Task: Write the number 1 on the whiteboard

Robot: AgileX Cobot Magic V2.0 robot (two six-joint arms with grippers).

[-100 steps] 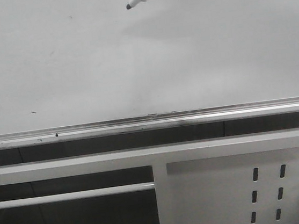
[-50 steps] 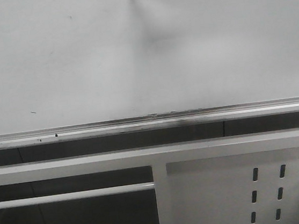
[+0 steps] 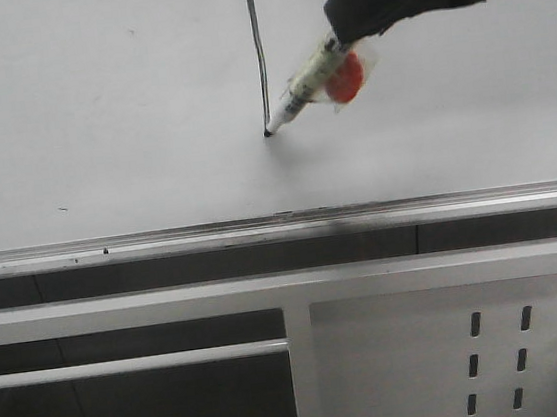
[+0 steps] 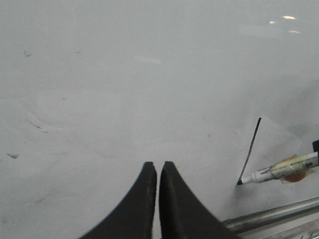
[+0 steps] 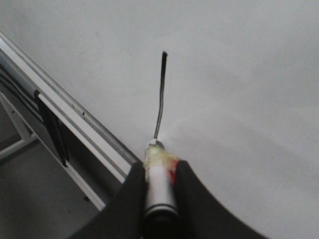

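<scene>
whiteboard point(image 3: 96, 108): plain white-grey, glossy
number 1 point(image 3: 259, 55): thin dark stroke
marker pen point(image 3: 307, 86): white barrel, yellowish wrap, red patch
tray rail point(image 3: 162, 244): silver
right end effector point(image 5: 158, 185): black
perforated panel point(image 3: 416, 354): white, dark slots

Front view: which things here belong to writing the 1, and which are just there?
Job:
glossy white-grey whiteboard
thin dark vertical marker stroke
white marker pen, tip on the board
right gripper, shut on it

Just there:
left gripper, shut, holding nothing
white perforated metal panel
silver tray rail
</scene>
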